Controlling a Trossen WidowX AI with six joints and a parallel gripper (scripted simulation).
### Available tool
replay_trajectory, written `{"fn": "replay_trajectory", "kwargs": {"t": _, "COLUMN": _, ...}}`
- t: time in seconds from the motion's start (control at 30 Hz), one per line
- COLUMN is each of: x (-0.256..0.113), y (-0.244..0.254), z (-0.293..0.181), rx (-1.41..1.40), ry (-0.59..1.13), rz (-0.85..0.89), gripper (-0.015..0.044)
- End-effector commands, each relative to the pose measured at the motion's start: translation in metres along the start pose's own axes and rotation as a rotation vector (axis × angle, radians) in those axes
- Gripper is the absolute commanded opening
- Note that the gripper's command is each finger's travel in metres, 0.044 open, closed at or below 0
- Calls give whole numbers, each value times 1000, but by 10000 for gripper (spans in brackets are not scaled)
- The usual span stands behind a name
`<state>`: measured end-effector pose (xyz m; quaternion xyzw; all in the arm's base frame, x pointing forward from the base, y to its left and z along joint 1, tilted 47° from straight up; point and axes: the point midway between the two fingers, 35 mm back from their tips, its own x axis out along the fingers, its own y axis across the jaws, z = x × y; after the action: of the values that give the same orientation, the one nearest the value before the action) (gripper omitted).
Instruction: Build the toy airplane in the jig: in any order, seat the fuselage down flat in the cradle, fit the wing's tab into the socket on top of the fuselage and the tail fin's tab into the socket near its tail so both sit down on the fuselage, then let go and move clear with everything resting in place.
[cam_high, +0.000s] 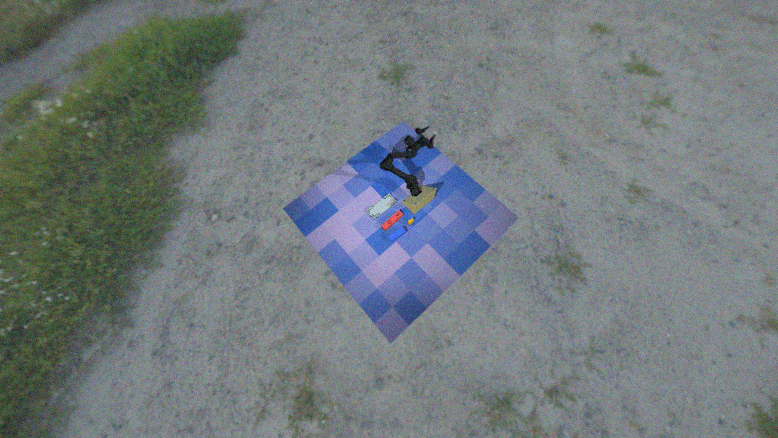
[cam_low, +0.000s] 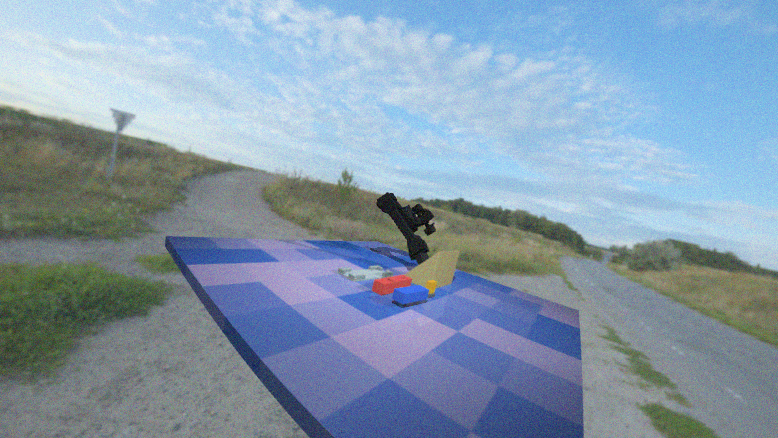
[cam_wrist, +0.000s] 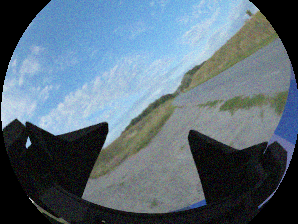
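Observation:
The red fuselage (cam_high: 391, 220) (cam_low: 391, 284) lies on the patterned table top, with small dark sockets on its upper face. The pale grey-green jig (cam_high: 382, 206) (cam_low: 362, 273) lies beside it with nothing seated in it. The blue wing (cam_high: 397, 233) (cam_low: 409, 294) lies on the other side of the fuselage. The small yellow tail fin (cam_high: 411, 221) (cam_low: 431, 286) stands near the wing and the tan panel. My gripper (cam_high: 431, 132) (cam_wrist: 149, 131) is open and empty, raised far from the parts and pointing outward over the table's far corner. Tabs are too small to tell.
A tan panel (cam_high: 420, 200) (cam_low: 442, 269) stands between the arm's base and the yellow fin, rising above the parts in the exterior view. The table top (cam_high: 389, 269) (cam_low: 389, 342) ends in open edges, with gravel ground around it.

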<state>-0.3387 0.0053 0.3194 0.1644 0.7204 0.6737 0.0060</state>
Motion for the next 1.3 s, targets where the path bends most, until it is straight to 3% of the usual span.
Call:
{"fn": "replay_trajectory", "kwargs": {"t": 0.0, "x": 0, "y": 0, "z": 0, "rx": 0, "ry": 0, "rz": 0, "gripper": 426}}
{"fn": "replay_trajectory", "kwargs": {"t": 0.33, "x": -7, "y": 4, "z": -40, "rx": -71, "ry": 115, "rz": -11, "gripper": 440}}
{"fn": "replay_trajectory", "kwargs": {"t": 0.57, "x": -32, "y": 13, "z": -111, "rx": -187, "ry": 330, "rz": -4, "gripper": 440}}
{"fn": "replay_trajectory", "kwargs": {"t": 0.9, "x": -101, "y": 37, "z": -206, "rx": -358, "ry": 662, "rz": 78, "gripper": 440}}
{"fn": "replay_trajectory", "kwargs": {"t": 1.27, "x": -207, "y": 71, "z": -277, "rx": -516, "ry": 1004, "rz": 263, "gripper": 440}}
